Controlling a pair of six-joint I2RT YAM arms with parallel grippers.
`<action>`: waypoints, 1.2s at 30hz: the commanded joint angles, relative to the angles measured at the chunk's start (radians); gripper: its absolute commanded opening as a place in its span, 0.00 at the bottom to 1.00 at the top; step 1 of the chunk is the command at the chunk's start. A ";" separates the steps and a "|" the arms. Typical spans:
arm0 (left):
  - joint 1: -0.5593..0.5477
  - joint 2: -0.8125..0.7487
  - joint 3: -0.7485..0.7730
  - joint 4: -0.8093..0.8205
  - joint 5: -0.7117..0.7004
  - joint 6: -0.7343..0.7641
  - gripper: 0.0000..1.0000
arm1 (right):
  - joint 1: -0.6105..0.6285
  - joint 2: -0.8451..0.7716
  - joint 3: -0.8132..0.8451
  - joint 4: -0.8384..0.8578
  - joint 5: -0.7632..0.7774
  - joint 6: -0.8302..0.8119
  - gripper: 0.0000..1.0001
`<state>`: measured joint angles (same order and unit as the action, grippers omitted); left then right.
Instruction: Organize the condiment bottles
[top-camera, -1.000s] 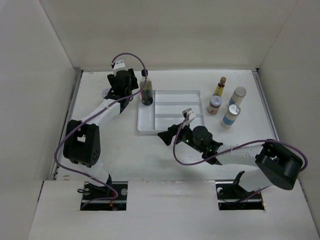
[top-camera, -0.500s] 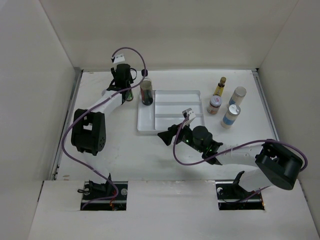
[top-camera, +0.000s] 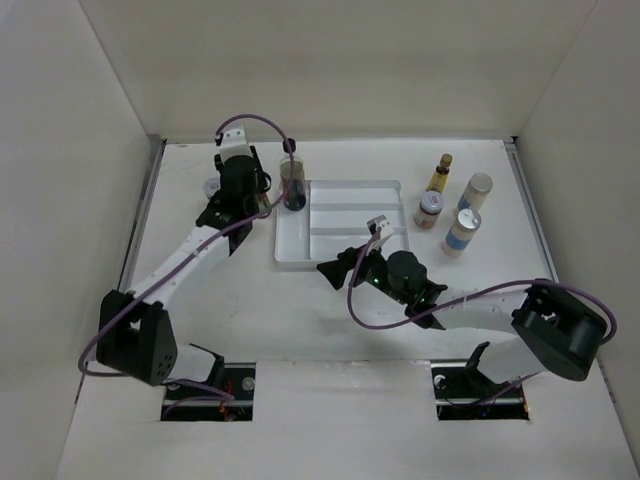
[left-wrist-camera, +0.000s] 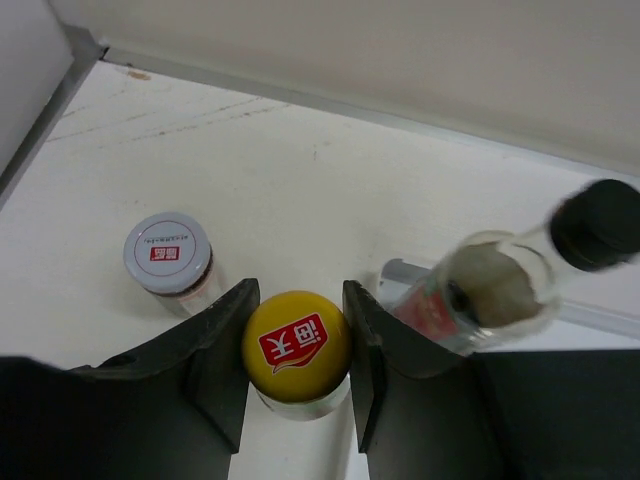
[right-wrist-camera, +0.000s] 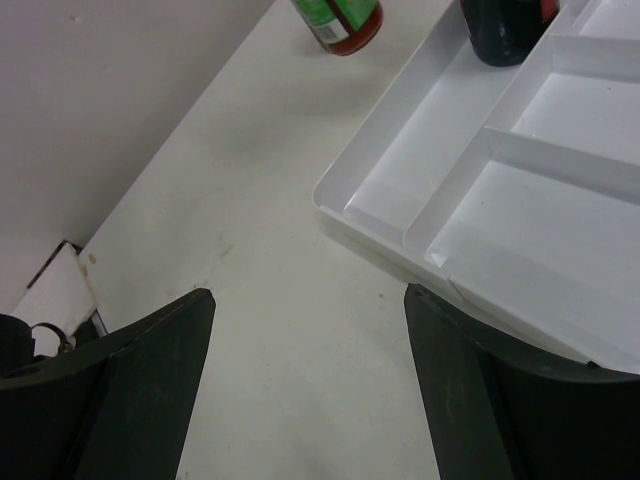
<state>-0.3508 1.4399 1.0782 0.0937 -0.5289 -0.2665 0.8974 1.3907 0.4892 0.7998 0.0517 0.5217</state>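
My left gripper (left-wrist-camera: 300, 288) stands over the red-green, yellow-capped bottle (left-wrist-camera: 296, 345), its fingers (left-wrist-camera: 225, 350) pressed against both sides of the cap; in the top view it (top-camera: 255, 197) is just left of the white tray (top-camera: 345, 252). The black-capped bottle (top-camera: 293, 183) stands in the tray's far left corner (left-wrist-camera: 490, 290). A short silver-lidded jar (left-wrist-camera: 168, 255) stands to the left. My right gripper (right-wrist-camera: 308, 292) is open and empty over the table by the tray's near left corner (top-camera: 335, 270).
At the back right stand a slim amber bottle (top-camera: 440, 173), a short jar (top-camera: 429, 208) and two blue-white cylinders (top-camera: 479, 190) (top-camera: 462, 230). The tray's other compartments (right-wrist-camera: 560, 180) hold nothing. Walls close in the table on three sides.
My left arm has drawn up and toward the front, and now sits around the yellow-capped bottle. The right arm has not moved.
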 joint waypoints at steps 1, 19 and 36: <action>-0.082 -0.146 -0.058 0.146 -0.049 -0.004 0.19 | -0.012 -0.024 -0.008 0.078 -0.001 0.018 0.83; -0.241 0.046 0.012 0.233 -0.028 -0.007 0.20 | -0.030 -0.030 -0.014 0.078 -0.001 0.026 0.83; -0.188 0.168 0.035 0.342 -0.022 0.058 0.22 | -0.030 -0.019 -0.008 0.075 -0.009 0.026 0.83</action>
<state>-0.5491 1.6199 1.0466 0.2687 -0.5407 -0.2375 0.8711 1.3781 0.4736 0.8169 0.0517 0.5369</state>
